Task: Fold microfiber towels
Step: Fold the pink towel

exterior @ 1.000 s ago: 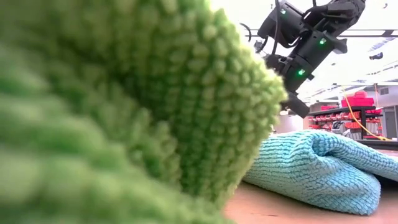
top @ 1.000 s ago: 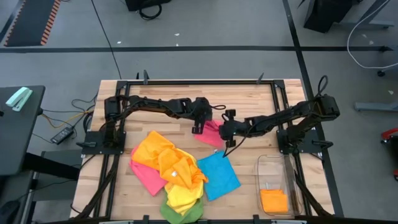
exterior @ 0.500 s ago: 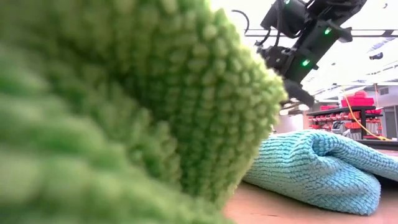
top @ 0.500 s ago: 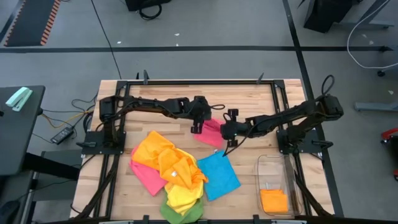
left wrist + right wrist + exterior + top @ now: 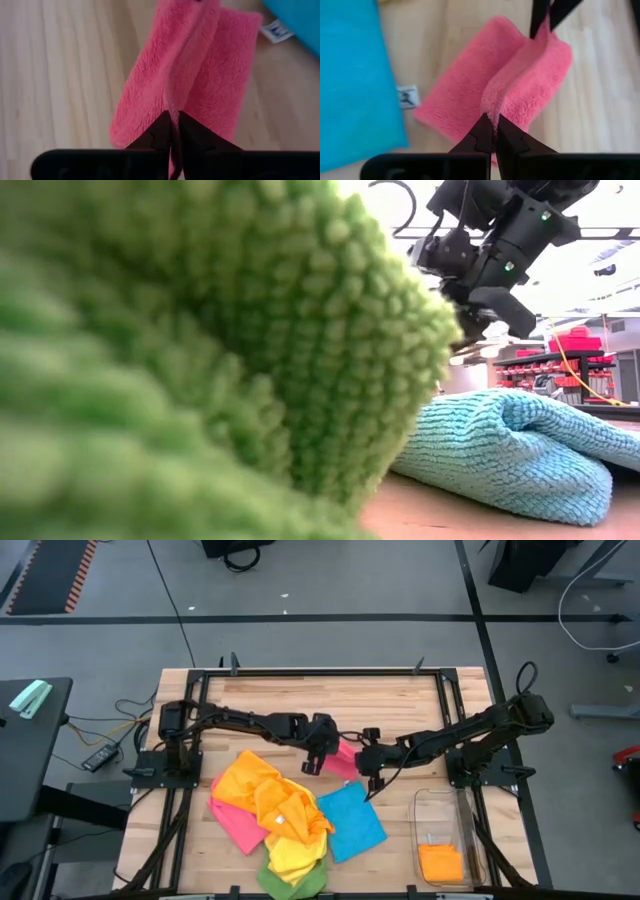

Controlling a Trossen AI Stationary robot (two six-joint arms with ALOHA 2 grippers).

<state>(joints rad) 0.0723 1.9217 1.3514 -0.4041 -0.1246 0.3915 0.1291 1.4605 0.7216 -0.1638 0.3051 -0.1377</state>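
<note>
I have the left gripper and right gripper each pinching an opposite end of the pink towel at frame centre in the high view, both pairs of fingers pressed onto its raised fold ridge, I judge to keep the doubled layers aligned. The blue towel lies just below, the orange and yellow heap lower left, the clear bin lower right. Bare wood above offers the free room.
</note>
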